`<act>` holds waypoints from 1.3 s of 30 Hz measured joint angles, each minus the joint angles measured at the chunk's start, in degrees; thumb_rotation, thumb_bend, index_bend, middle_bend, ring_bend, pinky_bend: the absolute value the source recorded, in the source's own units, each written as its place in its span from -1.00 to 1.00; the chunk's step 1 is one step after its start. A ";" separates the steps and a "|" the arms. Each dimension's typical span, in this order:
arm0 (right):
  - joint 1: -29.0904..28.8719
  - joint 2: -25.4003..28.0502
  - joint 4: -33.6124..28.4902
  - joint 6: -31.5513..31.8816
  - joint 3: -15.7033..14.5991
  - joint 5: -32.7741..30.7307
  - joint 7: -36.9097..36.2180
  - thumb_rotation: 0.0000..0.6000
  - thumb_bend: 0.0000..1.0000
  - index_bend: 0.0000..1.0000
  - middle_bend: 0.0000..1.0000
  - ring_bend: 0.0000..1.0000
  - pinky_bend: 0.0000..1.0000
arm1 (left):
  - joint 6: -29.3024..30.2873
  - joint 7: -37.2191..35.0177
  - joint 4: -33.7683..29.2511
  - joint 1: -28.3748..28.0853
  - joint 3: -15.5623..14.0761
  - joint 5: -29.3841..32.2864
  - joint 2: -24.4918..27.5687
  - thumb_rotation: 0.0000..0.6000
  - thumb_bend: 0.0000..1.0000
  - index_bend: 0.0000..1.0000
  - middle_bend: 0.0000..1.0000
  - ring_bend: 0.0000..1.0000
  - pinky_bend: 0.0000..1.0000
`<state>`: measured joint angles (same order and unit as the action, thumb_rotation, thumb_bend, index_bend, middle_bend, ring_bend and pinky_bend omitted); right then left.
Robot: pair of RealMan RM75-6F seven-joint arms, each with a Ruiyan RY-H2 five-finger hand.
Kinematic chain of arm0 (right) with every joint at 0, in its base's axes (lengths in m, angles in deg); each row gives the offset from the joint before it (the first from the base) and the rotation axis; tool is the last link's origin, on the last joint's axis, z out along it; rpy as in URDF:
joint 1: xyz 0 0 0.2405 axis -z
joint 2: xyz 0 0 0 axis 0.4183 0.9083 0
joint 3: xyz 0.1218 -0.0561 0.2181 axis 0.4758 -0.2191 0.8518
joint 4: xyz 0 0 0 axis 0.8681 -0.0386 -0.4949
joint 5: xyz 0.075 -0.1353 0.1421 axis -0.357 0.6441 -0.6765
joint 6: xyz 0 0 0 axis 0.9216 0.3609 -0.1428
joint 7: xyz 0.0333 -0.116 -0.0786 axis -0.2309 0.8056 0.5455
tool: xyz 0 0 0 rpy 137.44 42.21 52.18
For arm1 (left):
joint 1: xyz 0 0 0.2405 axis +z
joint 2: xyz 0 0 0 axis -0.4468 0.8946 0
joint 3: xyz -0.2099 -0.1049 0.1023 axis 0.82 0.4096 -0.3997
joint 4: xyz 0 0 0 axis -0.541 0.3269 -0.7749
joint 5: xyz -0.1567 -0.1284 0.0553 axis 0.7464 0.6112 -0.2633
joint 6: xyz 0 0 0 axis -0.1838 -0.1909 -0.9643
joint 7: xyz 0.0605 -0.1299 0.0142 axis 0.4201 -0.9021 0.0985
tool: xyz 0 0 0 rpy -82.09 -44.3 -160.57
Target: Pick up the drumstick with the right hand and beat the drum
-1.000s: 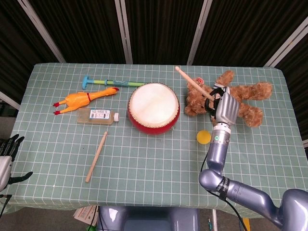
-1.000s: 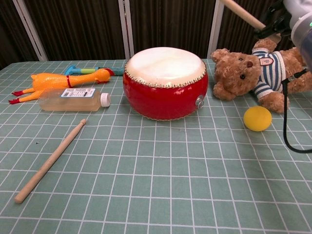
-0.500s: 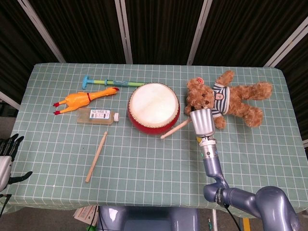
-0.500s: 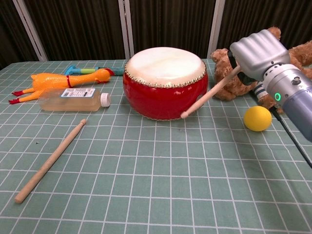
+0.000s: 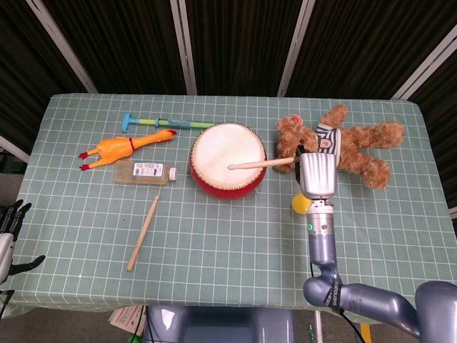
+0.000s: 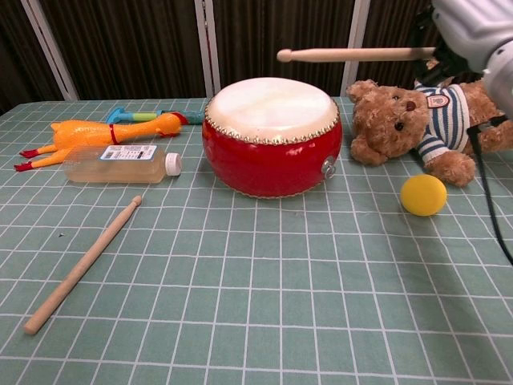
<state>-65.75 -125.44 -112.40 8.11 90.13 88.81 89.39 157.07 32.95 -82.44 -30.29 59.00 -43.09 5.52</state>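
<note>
A red drum (image 5: 228, 160) (image 6: 271, 135) with a cream skin stands mid-table. My right hand (image 5: 317, 174) (image 6: 473, 28) grips a wooden drumstick (image 5: 260, 164) (image 6: 357, 54) by its butt end. The stick lies level and points left, its tip hovering above the drum skin without touching it. A second drumstick (image 5: 143, 231) (image 6: 82, 265) lies loose on the cloth, front left of the drum. My left hand (image 5: 10, 223) shows only at the left edge of the head view, off the table, fingers spread and holding nothing.
A teddy bear (image 5: 343, 145) (image 6: 417, 128) lies right of the drum, with a yellow ball (image 5: 300, 204) (image 6: 423, 195) in front of it. Left of the drum sit a plastic bottle (image 5: 145, 172), a rubber chicken (image 5: 121, 148) and a green-blue toy stick (image 5: 161, 122).
The stick swung from raised over the bear, down to the drum's front right side, then back up. It now sits level over the drum skin. The loose drumstick has not moved.
</note>
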 measured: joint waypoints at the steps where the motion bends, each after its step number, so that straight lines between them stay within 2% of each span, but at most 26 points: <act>1: 0.92 1.38 -1.56 0.17 -0.40 0.03 -0.04 1.00 0.12 0.87 1.00 1.00 0.88 | -0.10 0.03 -0.07 -0.01 -0.01 0.07 0.02 1.00 -0.99 -1.00 -1.00 -1.00 -0.95; 7: 7.55 9.19 -10.71 1.06 -4.16 0.13 -1.85 1.00 0.12 0.87 1.00 1.00 0.88 | -0.09 0.41 -0.25 -0.02 0.02 0.08 0.02 1.00 -0.99 -1.00 -1.00 -1.00 -0.95; 11: 11.50 12.35 -14.30 1.42 -8.57 0.84 -3.49 1.00 0.12 0.87 1.00 1.00 0.88 | 0.06 0.73 -0.32 0.03 0.07 0.11 -0.11 1.00 -0.99 -1.00 -1.00 -1.00 -0.95; 17: 16.19 13.91 -16.32 1.10 -15.76 2.77 -4.74 1.00 0.12 0.87 1.00 1.00 0.88 | 0.03 1.24 -0.49 -0.01 0.24 0.45 -0.35 1.00 -0.99 -1.00 -1.00 -1.00 -0.95; 20: 17.83 13.12 -16.09 0.78 -17.65 3.34 -5.22 1.00 0.12 0.87 1.00 1.00 0.88 | 0.02 1.52 -0.53 -0.04 0.27 0.48 -0.41 1.00 -0.99 -1.00 -1.00 -1.00 -0.95; 25: 18.55 9.59 -13.58 0.10 -17.47 2.53 -5.69 1.00 0.12 0.84 1.00 1.00 0.88 | 0.06 1.57 -0.67 0.02 0.30 0.61 -0.41 1.00 -0.98 -1.00 -1.00 -1.00 -0.95; 30: 18.78 6.36 -12.29 -1.37 -15.78 -0.56 -5.19 1.00 0.12 0.68 1.00 1.00 0.88 | -0.01 1.40 -0.60 0.00 0.35 0.61 -0.39 1.00 -0.99 -1.00 -1.00 -1.00 -0.95; 34: 18.76 5.02 -11.89 -2.37 -15.69 -2.04 -2.59 1.00 0.12 0.60 1.00 1.00 0.88 | -0.10 1.20 -0.56 -0.02 0.30 0.48 -0.34 1.00 -0.98 -1.00 -1.00 -1.00 -0.95; 37: 18.88 3.79 -11.42 -2.95 -16.10 -3.35 -0.08 1.00 0.12 0.47 1.00 1.00 0.88 | -0.24 1.00 -0.55 -0.04 0.27 0.49 -0.25 1.00 -0.98 -1.00 -1.00 -1.00 -0.95; 39: 19.00 3.28 -11.21 -3.34 -16.23 -4.16 1.02 1.00 0.12 0.29 1.00 1.00 0.88 | -0.26 0.96 -0.54 -0.06 0.26 0.41 -0.23 1.00 -0.98 -1.00 -1.00 -1.00 -0.95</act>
<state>-46.75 -122.17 -123.60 4.78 73.90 84.66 90.41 156.81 33.90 -82.98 -30.35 59.26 -42.68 5.29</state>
